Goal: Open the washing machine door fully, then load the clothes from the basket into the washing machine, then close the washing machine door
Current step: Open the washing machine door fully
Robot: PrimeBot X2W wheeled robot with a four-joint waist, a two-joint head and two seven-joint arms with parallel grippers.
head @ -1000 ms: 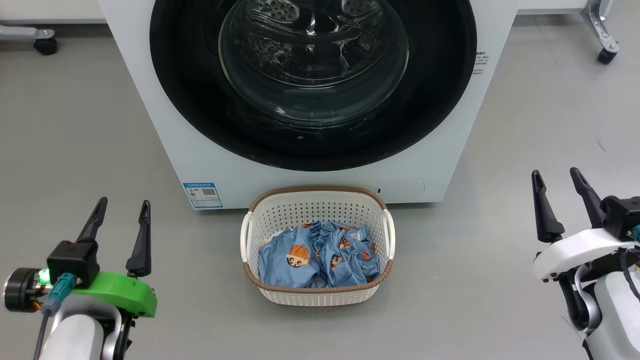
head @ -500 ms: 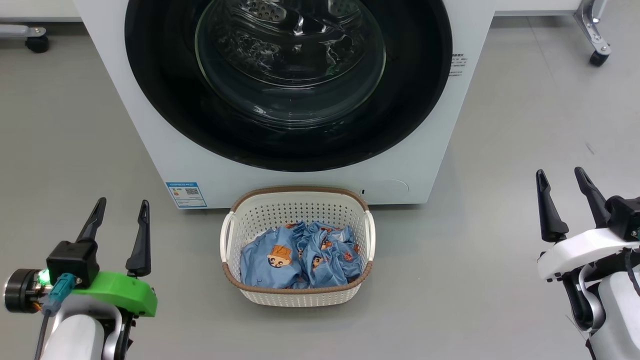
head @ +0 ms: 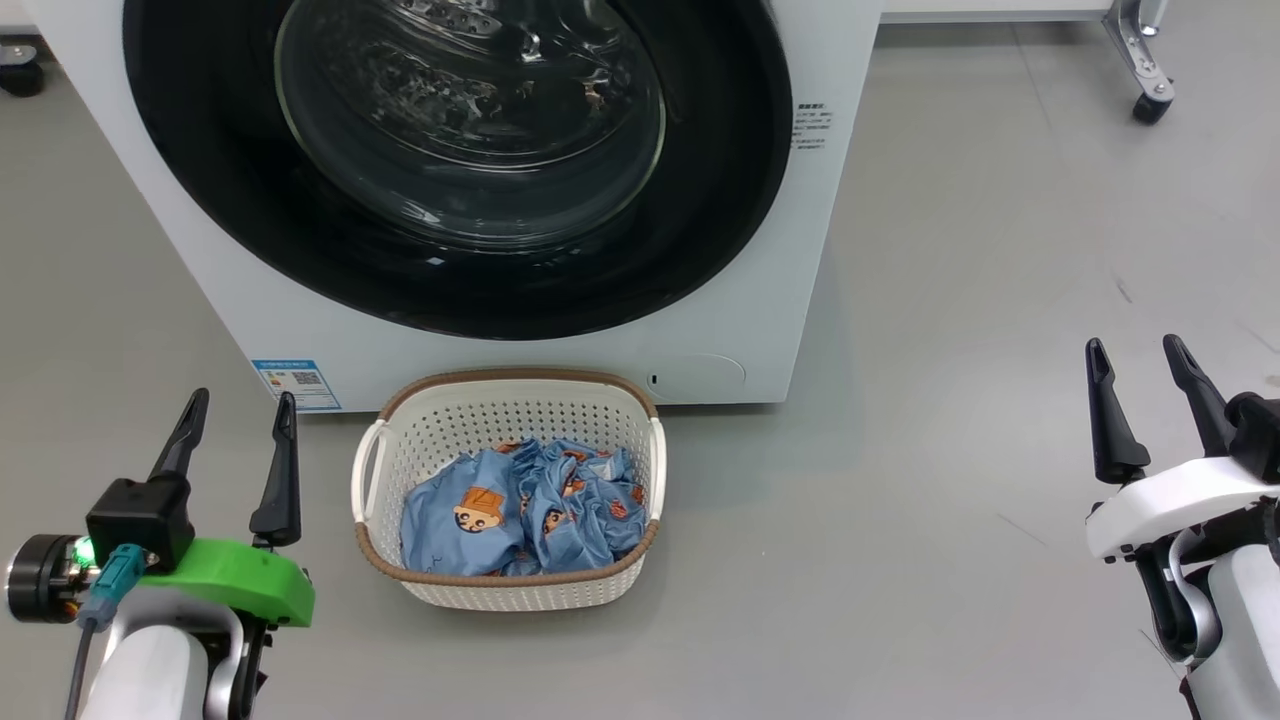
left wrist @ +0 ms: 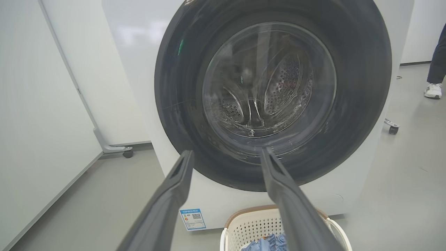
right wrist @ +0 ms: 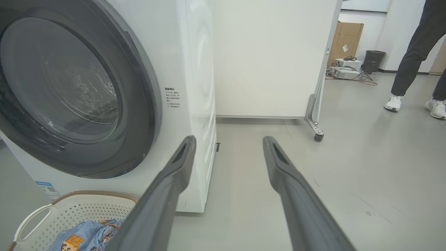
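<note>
The white washing machine (head: pixel 760 250) stands ahead with its round black door (head: pixel 200 200) shut flat against the front, the glass bowl (head: pixel 470 120) at its centre. On the floor right in front of it sits the cream basket (head: pixel 505 595), holding the crumpled light blue clothes (head: pixel 520 510) with orange cartoon faces. My left gripper (head: pixel 238 400) hangs open and empty left of the basket. Far to the right, my right gripper (head: pixel 1133 345) is also open and empty. The left wrist view faces the door (left wrist: pixel 174 104); the right wrist view shows the machine's right side (right wrist: pixel 198 87) and the basket's rim (right wrist: pixel 94 193).
Grey floor spreads on both sides of the machine. White panels on castered feet (head: pixel 1150 100) stand behind it. A person's legs and white shoes (right wrist: pixel 395 103) are off to the right, near a cardboard box (right wrist: pixel 345 38) and a bin.
The head camera has swung right, so machine and basket sit further left in its picture. Both grippers stay open but have moved along with the camera.
</note>
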